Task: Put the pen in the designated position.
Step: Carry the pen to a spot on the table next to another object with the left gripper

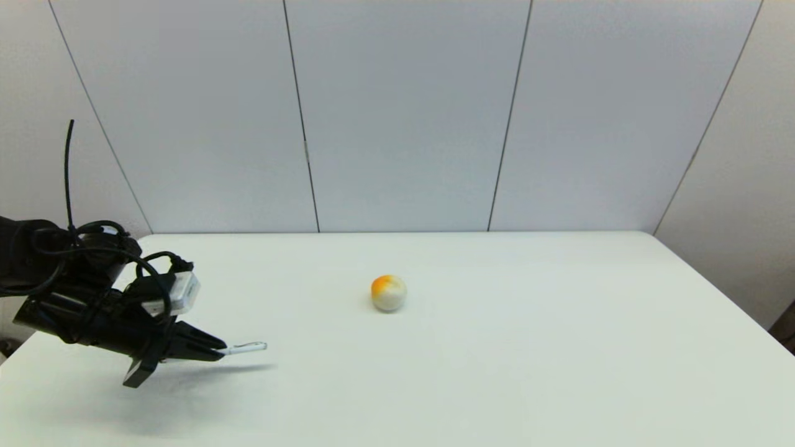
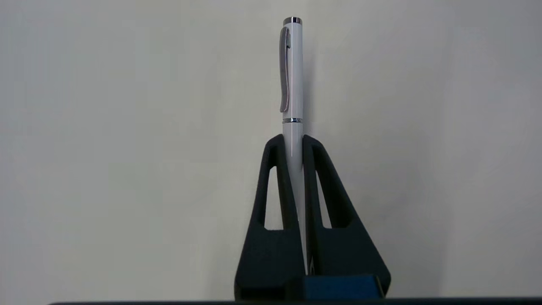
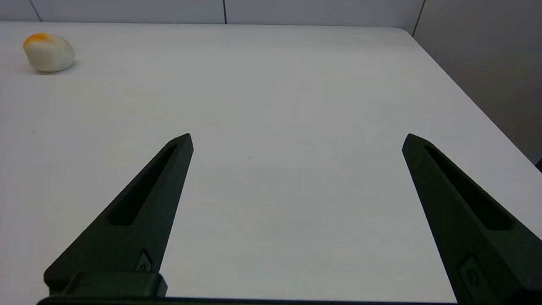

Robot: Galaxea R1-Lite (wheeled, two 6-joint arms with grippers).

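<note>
A slim white pen point(image 2: 292, 76) with a silver clip is clamped between the two black fingers of my left gripper point(image 2: 293, 142), its capped end sticking out past the fingertips. From the head camera, the left gripper point(image 1: 218, 352) hovers a little above the table's front left area, and the pen point(image 1: 246, 347) points right toward the table's middle. The right gripper point(image 3: 297, 142) is open above the table's right side with nothing between its fingers; it is out of the head view.
An orange-and-white ball point(image 1: 389, 292) rests near the middle of the white table point(image 1: 497, 372), also seen far off in the right wrist view point(image 3: 48, 52). Grey wall panels stand behind the table's far edge.
</note>
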